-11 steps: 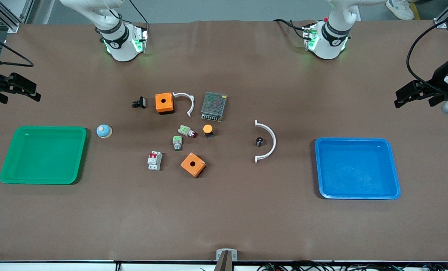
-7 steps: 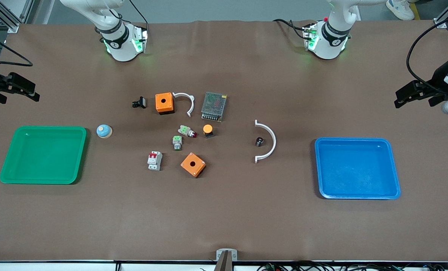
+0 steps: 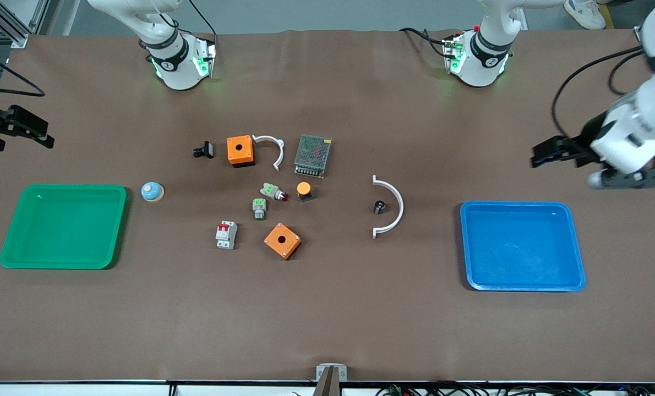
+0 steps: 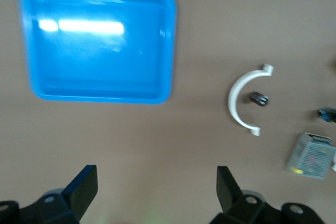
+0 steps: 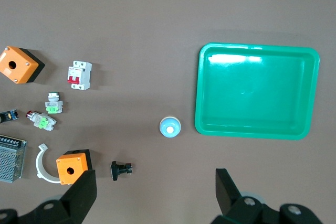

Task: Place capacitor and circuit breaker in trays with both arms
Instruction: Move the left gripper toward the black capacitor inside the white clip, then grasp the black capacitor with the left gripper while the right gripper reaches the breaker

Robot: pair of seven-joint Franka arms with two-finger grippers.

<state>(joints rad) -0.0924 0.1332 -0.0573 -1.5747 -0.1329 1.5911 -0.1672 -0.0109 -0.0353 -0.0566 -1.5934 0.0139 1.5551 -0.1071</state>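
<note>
The left gripper (image 3: pixel 538 155), fingers spread and empty, has moved inward above the desk (image 3: pixel 327 324) near the one blue tray (image 3: pixel 523 246). The right gripper (image 3: pixel 40 133) hangs released over the right arm's end. One capacitor (image 3: pixel 379 207) lies inside a white clamp's (image 3: pixel 389 206) curve; one circuit breaker (image 3: pixel 225 235) lies beside one of two orange boxes (image 3: pixel 282 240).

Table (image 3: pixel 327 319): matt brown covering, smooth.
Blue tray (image 3: pixel 577 247): glossy plastic.
Green tray (image 3: pixel 8 242): glossy plastic.
Capacitor (image 3: pixel 379 207): black body, shiny silvery end.
Circuit breaker (image 3: pixel 225 235): white-grey plastic, red levers.
Power supply (image 3: pixel 312 155): perforated metal casing.

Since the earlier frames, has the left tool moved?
Yes. The left tool has swung in from the table's edge toward the middle, and now hangs above the table by the blue tray's corner nearest the left arm's base, fingers open.
</note>
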